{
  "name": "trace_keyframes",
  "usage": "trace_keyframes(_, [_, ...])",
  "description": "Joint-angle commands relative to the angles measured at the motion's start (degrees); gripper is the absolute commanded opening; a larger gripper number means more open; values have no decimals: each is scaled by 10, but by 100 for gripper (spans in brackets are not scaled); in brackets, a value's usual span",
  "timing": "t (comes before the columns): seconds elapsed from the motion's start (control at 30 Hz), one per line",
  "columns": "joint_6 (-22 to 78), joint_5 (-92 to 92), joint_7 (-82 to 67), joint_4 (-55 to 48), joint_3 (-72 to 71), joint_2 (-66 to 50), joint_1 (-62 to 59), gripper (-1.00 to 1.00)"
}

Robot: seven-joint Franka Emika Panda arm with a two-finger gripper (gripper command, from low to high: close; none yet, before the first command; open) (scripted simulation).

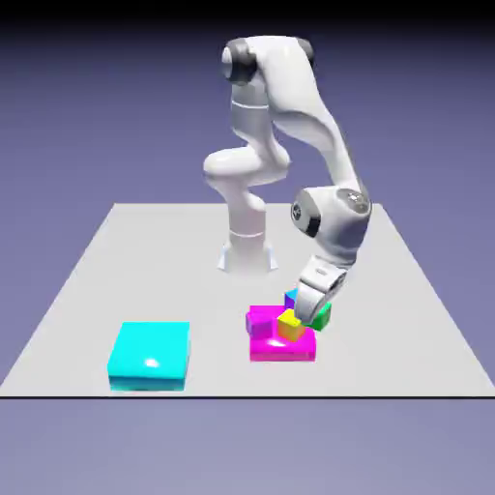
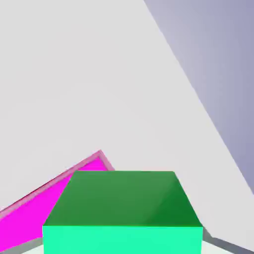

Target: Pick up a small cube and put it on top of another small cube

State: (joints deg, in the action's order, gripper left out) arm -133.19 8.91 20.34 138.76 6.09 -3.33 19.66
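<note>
**Trainee:** Where is the small green cube [image 2: 122,213] at this moment?

**Instructor:** You see it large at the bottom of the hand view, between the jaws of the end effector [image 1: 311,315]. The jaws are closed together on it, so you have the grip. In the exterior view the end effector is low over the bench [image 1: 87,280], near the front edge and a little toward the exterior view's right, next to the flat magenta block [image 1: 280,346].

**Trainee:** So what do you advise for the step now?

**Instructor:** I think the step in hand is the lift. You raise the cube straight up first, before you move sideways. The yellow cube [image 1: 291,325] is just beside the end effector, and a bit of the blue cube [image 1: 289,298] shows behind it. If you go sideways too early, you can push them.

**Trainee:** Is the cube already off the bench?

**Instructor:** I cannot tell this. You keep the jaws closed firmly, you rise slowly, and you watch that the green cube does not tilt between the fingers. The cyan block [image 1: 149,356] is well apart, so it does not disturb you.
</note>
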Motion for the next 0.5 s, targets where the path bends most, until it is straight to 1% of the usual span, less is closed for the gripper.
trace_keyframes(0.0, [7,-4,18,15,9,21,-2,-100])
trace_keyframes(0.13, [36,-26,80,71,44,99,-38,-100])
trace_keyframes(0.17, [36,-26,80,71,44,99,-38,-100])
trace_keyframes(0.33, [-83,-34,74,104,45,13,-43,-100])
trace_keyframes(0.37, [-83,-34,74,104,45,13,-43,100])
trace_keyframes(0.4, [-83,-34,74,104,45,13,-43,100])
trace_keyframes(0.47, [-33,-30,77,90,44,49,-41,100])
